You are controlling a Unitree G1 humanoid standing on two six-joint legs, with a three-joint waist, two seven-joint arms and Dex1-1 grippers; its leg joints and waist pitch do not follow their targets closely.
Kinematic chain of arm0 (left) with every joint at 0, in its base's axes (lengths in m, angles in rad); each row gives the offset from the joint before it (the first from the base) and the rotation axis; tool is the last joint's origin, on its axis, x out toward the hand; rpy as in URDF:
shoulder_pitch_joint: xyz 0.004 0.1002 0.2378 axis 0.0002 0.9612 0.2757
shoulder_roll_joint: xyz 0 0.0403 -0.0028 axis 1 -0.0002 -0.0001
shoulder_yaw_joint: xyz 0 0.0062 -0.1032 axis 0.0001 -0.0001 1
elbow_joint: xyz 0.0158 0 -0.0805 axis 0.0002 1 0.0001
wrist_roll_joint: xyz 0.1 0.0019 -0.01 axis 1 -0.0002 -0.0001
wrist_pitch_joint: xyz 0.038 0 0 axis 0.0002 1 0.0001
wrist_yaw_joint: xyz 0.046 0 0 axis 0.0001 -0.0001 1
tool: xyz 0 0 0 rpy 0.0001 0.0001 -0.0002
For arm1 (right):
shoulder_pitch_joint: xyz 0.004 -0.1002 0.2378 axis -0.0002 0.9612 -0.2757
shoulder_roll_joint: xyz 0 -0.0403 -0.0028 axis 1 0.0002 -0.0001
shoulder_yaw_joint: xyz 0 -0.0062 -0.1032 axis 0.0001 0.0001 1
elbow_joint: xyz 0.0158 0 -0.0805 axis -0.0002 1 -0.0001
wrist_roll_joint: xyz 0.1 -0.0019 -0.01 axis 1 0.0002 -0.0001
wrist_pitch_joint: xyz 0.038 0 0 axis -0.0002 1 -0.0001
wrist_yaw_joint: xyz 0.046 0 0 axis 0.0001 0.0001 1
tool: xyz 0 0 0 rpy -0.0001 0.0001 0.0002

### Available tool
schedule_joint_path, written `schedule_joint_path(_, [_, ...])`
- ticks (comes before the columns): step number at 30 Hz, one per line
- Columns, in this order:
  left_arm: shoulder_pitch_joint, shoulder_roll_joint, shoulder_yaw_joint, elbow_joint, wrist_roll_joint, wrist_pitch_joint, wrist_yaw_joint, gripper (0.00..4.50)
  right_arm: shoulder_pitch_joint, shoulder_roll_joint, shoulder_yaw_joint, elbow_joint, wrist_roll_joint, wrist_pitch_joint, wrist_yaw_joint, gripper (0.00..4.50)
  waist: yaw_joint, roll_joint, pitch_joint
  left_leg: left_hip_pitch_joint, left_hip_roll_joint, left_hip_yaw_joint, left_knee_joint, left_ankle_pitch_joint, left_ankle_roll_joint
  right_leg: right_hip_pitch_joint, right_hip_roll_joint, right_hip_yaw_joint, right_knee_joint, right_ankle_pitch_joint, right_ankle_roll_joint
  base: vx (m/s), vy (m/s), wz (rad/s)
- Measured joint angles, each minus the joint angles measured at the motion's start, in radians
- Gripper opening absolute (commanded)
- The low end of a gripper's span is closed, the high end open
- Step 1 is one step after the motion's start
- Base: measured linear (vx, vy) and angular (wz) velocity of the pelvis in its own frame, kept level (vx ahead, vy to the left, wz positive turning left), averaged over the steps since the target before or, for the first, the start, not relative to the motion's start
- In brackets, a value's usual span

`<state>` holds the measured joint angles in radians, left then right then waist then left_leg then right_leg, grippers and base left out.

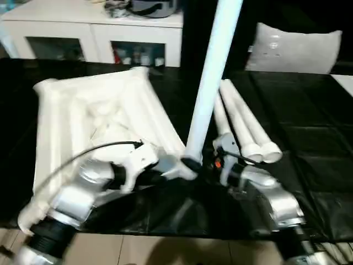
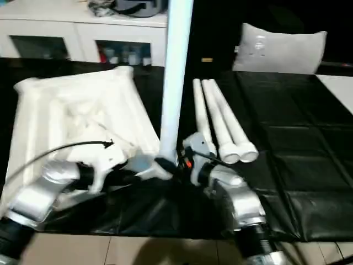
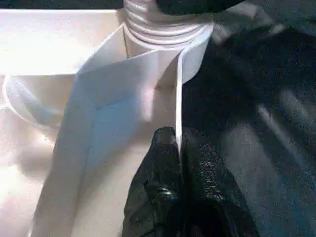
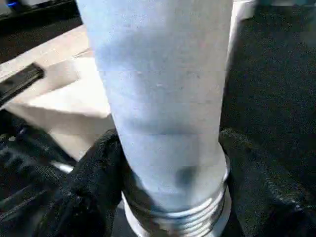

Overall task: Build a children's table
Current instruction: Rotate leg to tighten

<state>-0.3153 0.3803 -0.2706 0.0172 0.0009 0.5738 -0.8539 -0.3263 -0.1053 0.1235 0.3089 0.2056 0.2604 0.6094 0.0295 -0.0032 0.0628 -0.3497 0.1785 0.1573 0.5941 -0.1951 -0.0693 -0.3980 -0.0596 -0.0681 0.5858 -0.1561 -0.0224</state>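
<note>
The white table top (image 1: 99, 110) lies underside up on the black surface, at the left. One white leg (image 1: 212, 72) stands nearly upright at the top's near right corner, its threaded end (image 3: 165, 24) at the corner socket. My right gripper (image 1: 192, 164) is shut on this leg just above the thread, with black fingers (image 4: 94, 173) on both sides of it. My left gripper (image 3: 178, 143) is shut on the thin rim wall (image 3: 177, 89) of the top beside that corner. Three more legs (image 1: 242, 124) lie side by side to the right.
A white cabinet (image 1: 94, 33) with glass doors stands behind the table top. A grey-white pillow (image 1: 295, 49) leans at the back right. The black surface (image 1: 309, 138) ends close in front of my arms, with tiled floor (image 1: 165, 251) below.
</note>
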Motion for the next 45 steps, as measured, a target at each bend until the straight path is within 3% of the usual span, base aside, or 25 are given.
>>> schedule_joint_path(3, [-0.001, -0.112, 0.009, -0.036, 0.042, 0.115, 0.141, 0.00, -0.042, 0.080, -0.047, 0.059, -0.023, -0.004, -0.157, 2.67, -0.011, 0.000, 0.000, -0.001, 0.000, -0.001, 0.002, 0.000, 0.000, -0.001, 0.000, -0.002, -0.004, 0.000, 0.000, 0.000, 0.000, 0.00])
schedule_joint_path(6, [-0.001, -0.165, 0.000, -0.060, 0.063, 0.174, 0.225, 0.00, -0.071, 0.134, -0.081, 0.095, -0.020, -0.003, -0.242, 2.67, -0.022, 0.000, 0.000, -0.001, 0.000, -0.002, 0.002, 0.000, 0.000, -0.001, 0.000, -0.003, -0.008, 0.000, 0.000, 0.000, 0.000, 0.00])
schedule_joint_path(10, [-0.006, -0.171, -0.019, -0.064, 0.085, 0.179, 0.261, 0.00, -0.097, 0.144, -0.084, 0.137, -0.021, -0.025, -0.264, 2.67, -0.026, -0.001, -0.001, -0.002, 0.000, -0.002, 0.003, 0.000, 0.000, -0.001, 0.000, -0.003, -0.008, 0.000, 0.000, 0.000, 0.000, 0.00])
schedule_joint_path(12, [-0.008, -0.166, -0.022, -0.064, 0.087, 0.178, 0.259, 0.00, -0.096, 0.146, -0.084, 0.142, -0.020, -0.034, -0.264, 3.32, -0.027, -0.001, -0.001, -0.002, 0.000, -0.003, 0.003, 0.000, 0.000, -0.001, 0.000, -0.003, -0.008, 0.000, 0.000, 0.000, 0.000, 0.00])
schedule_joint_path(20, [-0.012, -0.112, -0.040, -0.072, 0.083, 0.148, 0.232, 0.00, -0.101, 0.158, -0.091, 0.177, -0.016, -0.048, -0.243, 3.82, -0.025, -0.001, -0.001, -0.004, 0.000, -0.003, 0.003, 0.000, 0.000, -0.003, 0.000, -0.003, -0.007, 0.003, -0.001, 0.000, 0.000, 0.00])
schedule_joint_path(23, [-0.025, -0.068, -0.039, -0.043, 0.064, 0.093, 0.186, 0.00, -0.078, 0.099, -0.067, 0.147, -0.016, -0.056, -0.173, 4.11, -0.019, 0.000, 0.000, -0.007, 0.000, -0.004, 0.002, 0.000, 0.000, -0.005, 0.000, -0.003, -0.007, 0.006, -0.001, 0.000, 0.000, 0.00])
schedule_joint_path(26, [-0.048, -0.019, -0.028, 0.000, 0.056, 0.031, 0.139, 0.00, -0.023, 0.039, -0.041, 0.092, -0.017, -0.051, -0.089, 4.31, 0.002, 0.001, 0.001, -0.010, 0.001, -0.004, 0.002, 0.000, 0.000, -0.007, 0.001, -0.003, -0.006, 0.010, -0.004, 0.000, 0.000, 0.00])
schedule_joint_path(29, [-0.053, 0.024, -0.018, 0.032, 0.042, -0.029, 0.087, 0.00, 0.015, -0.023, 0.003, 0.002, -0.016, -0.045, 0.008, 4.42, 0.006, 0.002, 0.001, -0.011, 0.001, -0.003, 0.001, -0.001, 0.001, -0.008, 0.001, -0.003, -0.007, 0.010, -0.004, 0.000, 0.000, 0.00])
schedule_joint_path(40, [-0.057, 0.205, -0.044, 0.111, 0.001, -0.264, -0.181, 0.00, 0.011, -0.195, 0.051, -0.105, -0.025, -0.074, 0.213, 4.42, 0.026, 0.001, 0.001, -0.008, 0.001, -0.003, 0.001, -0.001, 0.001, -0.006, 0.001, -0.002, -0.006, 0.008, 0.000, 0.000, 0.000, 0.00])
schedule_joint_path(45, [-0.061, 0.248, -0.062, 0.132, -0.016, -0.351, -0.299, 0.00, -0.026, -0.266, 0.118, -0.106, -0.046, -0.113, 0.352, 4.42, 0.038, 0.001, 0.000, -0.007, 0.001, -0.002, 0.002, -0.001, 0.001, -0.004, 0.000, -0.002, -0.006, 0.009, -0.003, 0.000, 0.000, 0.00])
